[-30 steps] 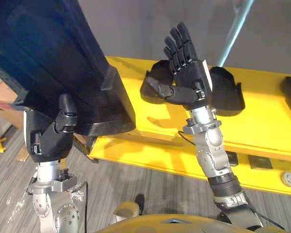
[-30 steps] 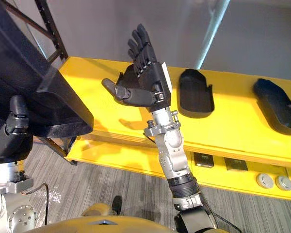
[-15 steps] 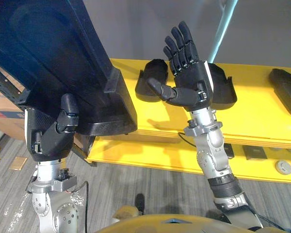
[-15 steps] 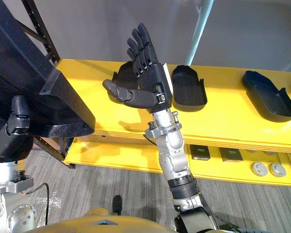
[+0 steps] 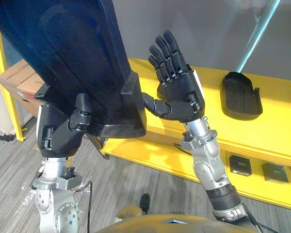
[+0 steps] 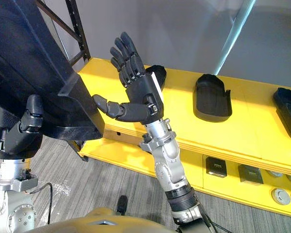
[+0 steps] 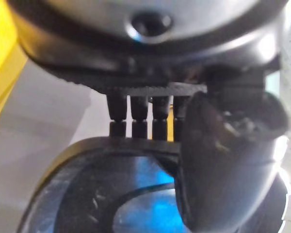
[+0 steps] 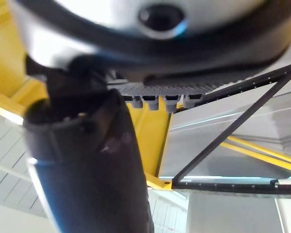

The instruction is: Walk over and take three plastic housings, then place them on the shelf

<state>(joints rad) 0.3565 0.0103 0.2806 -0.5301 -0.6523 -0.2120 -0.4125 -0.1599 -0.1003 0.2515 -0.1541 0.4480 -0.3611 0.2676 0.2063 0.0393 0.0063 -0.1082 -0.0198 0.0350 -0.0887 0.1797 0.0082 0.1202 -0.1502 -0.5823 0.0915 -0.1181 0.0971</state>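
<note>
A large black plastic housing [image 5: 77,58] is held up on my left, tilted, with my left hand [image 5: 63,133] shut on its lower rim. In the left wrist view its fingers [image 7: 140,116] hook over the rim [image 7: 87,145]. My right hand [image 5: 177,90] is raised open, palm toward the housing, and its thumb tip reaches the housing's corner. More black housings lie on the yellow shelf [image 6: 194,131]: one [image 6: 212,97] at centre right, one [image 6: 288,109] at the right edge, and one [image 6: 157,73] partly behind my right hand.
A black rack frame [image 6: 77,29] stands at the shelf's left end. A cardboard box [image 5: 19,82] sits on the far left. The lower yellow tier holds small dark blocks [image 6: 216,166] and round discs [image 6: 280,195].
The camera has swung, so the shelf and its housings sit further right in the picture. My right hand has come closer to the held housing, and its thumb now meets the corner.
</note>
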